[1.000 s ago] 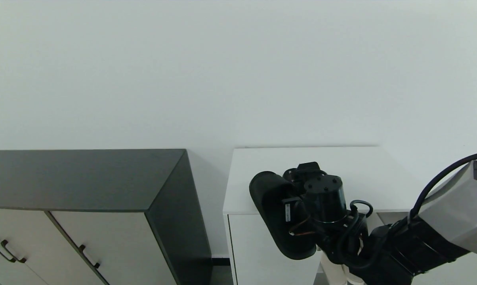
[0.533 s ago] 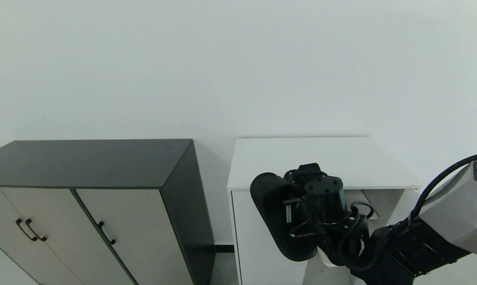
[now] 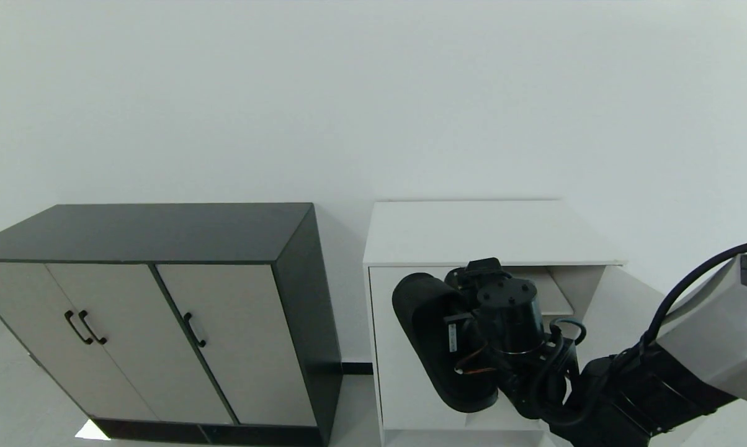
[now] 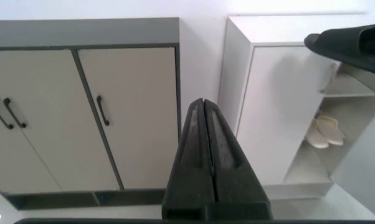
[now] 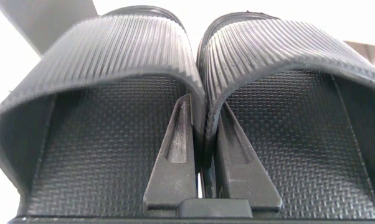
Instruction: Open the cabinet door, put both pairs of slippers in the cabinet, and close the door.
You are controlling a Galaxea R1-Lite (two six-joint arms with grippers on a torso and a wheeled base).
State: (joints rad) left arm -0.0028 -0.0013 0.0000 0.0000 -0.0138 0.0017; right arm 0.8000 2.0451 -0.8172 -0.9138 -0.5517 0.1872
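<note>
My right gripper (image 5: 203, 162) is shut on a pair of black ribbed slippers (image 5: 137, 81), pinching their inner edges together. In the head view the black slippers (image 3: 435, 347) hang in front of the white cabinet (image 3: 491, 233), at its lower half. The cabinet's door (image 4: 368, 168) stands open to the right. Inside, a pair of white slippers (image 4: 323, 130) lies on the lower level, under a shelf (image 4: 349, 87). My left gripper (image 4: 204, 109) is shut on nothing and points toward the gap between the two cabinets, apart from both. The black slippers (image 4: 356, 43) show beside the opening.
A dark cabinet (image 3: 150, 230) with beige doors and black handles (image 3: 85, 327) stands left of the white one, its doors closed. A narrow gap separates the two cabinets. A plain white wall (image 3: 373, 93) is behind them, and pale floor (image 3: 13, 397) lies in front.
The whole head picture has shifted: both cabinets now sit higher and show more of their fronts, so the camera has moved. My right gripper still holds the black slippers.
</note>
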